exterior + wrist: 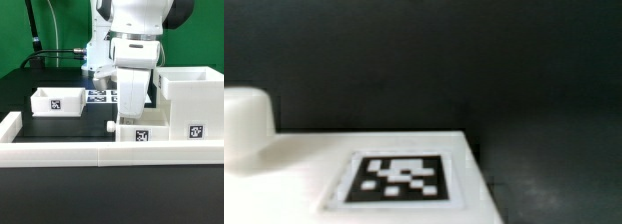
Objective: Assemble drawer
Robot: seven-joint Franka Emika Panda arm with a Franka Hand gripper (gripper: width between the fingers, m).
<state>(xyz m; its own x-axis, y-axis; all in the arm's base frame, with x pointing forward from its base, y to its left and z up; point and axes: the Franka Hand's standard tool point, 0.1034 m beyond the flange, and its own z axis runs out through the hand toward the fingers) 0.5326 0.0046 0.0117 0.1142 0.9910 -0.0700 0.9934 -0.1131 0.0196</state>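
Note:
The large white boxy housing (186,98) stands at the exterior view's right, with a tag on its front. One small white tray (57,100) sits at the left on the black table. A second small tray (146,131) lies at the front middle, against the housing. My gripper (128,117) is lowered right onto this second tray, and its fingertips are hidden behind the hand and the tray wall. The wrist view shows this tray's white tagged face (400,176) very close, with a rounded white part (242,125) beside it. No fingers show there.
The long low white border wall (90,153) runs along the front and turns back at the left (10,126). The marker board (101,96) lies flat behind my arm. Black table (70,126) shows between the left tray and the front wall.

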